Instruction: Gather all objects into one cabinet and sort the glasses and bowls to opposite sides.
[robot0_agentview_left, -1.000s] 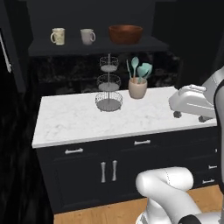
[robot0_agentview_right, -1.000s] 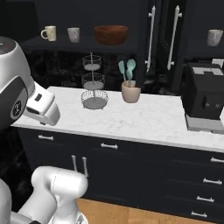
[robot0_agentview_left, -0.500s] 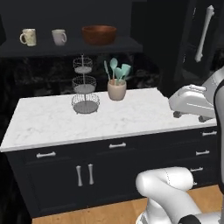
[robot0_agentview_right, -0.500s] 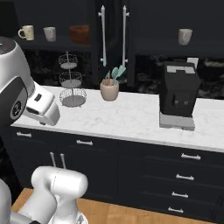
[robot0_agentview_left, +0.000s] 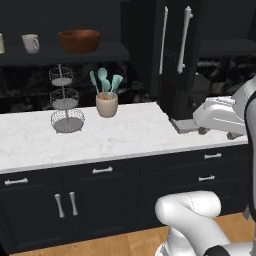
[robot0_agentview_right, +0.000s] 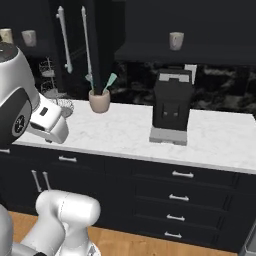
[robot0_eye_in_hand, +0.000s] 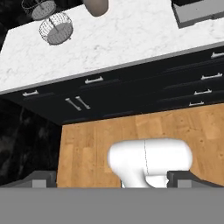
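1. Standing upright on the dark open shelf (robot0_agentview_left: 60, 54) at the upper left of the left base view are a pale mug (robot0_agentview_left: 31, 43) and, just beside it to the right, the reddish-brown wooden bowl (robot0_agentview_left: 79, 40), mouth up; they sit apart from each other, likely so each can be lifted singly.
2. Resting alone on a second dark shelf (robot0_agentview_right: 200, 50) above the coffee machine (robot0_agentview_right: 171, 106) is another mug (robot0_agentview_right: 175, 40), well apart from the rest; my judgement is that this stray one must be carried across to join the others.
3. Upright mugs have a vertical long axis; which way their handles point is too small to tell; the bowl is round, broad and low, with no marked direction.
4. Held high, above the level of the countertop and in front of it (robot0_agentview_left: 75, 142), the pincer (robot0_eye_in_hand: 113, 178) looks down at the wooden floor (robot0_eye_in_hand: 87, 144); its tips stand wide apart with nothing between them.
5. Tall cabinet doors with long white bar handles (robot0_agentview_left: 185, 31) stand between the two shelves.
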